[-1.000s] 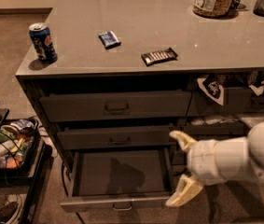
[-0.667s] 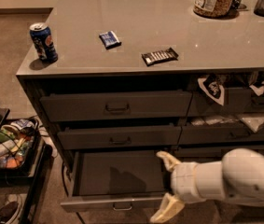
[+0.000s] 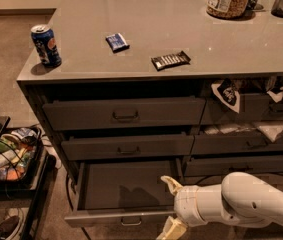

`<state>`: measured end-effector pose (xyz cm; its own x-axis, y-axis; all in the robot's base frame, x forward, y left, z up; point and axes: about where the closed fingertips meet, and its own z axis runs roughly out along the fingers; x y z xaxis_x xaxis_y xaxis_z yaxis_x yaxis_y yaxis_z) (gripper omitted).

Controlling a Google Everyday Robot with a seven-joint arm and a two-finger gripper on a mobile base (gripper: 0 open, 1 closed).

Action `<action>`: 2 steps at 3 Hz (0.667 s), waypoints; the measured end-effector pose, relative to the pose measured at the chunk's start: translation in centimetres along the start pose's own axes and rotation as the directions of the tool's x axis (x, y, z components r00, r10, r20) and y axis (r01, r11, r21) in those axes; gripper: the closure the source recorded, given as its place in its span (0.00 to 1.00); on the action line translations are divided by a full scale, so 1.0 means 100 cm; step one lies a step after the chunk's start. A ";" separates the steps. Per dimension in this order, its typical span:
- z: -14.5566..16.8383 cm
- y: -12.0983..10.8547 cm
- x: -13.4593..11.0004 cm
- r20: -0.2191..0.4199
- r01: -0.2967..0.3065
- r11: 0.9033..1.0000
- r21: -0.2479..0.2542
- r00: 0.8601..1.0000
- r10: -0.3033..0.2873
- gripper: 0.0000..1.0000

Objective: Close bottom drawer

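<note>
Pincer (image 3: pixel 170 207) hangs open, fingers spread, at the right end of the bottom drawer (image 3: pixel 121 185), which stands pulled out, lowest in the cabinet. Above, the worktop (image 3: pixel 181 14) carries a can (image 3: pixel 45 45), a blue packet (image 3: pixel 117 41) and a dark bar (image 3: pixel 170 60).

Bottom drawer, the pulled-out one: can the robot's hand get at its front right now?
Probably yes. The cream two-finger hand sits at the right end of the wide, shallow dark-grey bottom drawer, fingers apparently spread either side of its front; nothing lies between.
</note>
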<state>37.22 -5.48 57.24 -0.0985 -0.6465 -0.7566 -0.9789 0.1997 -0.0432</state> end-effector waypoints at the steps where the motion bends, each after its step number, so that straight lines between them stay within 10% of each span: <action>1: 0.027 0.006 0.020 0.030 0.007 0.998 -0.068 1.000 -0.005 0.00; 2: 0.082 0.004 0.059 0.069 0.095 0.982 -0.161 0.994 -0.085 0.00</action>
<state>37.73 -3.16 47.41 -0.0021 -0.6089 -0.7932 -0.9998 0.0156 -0.0094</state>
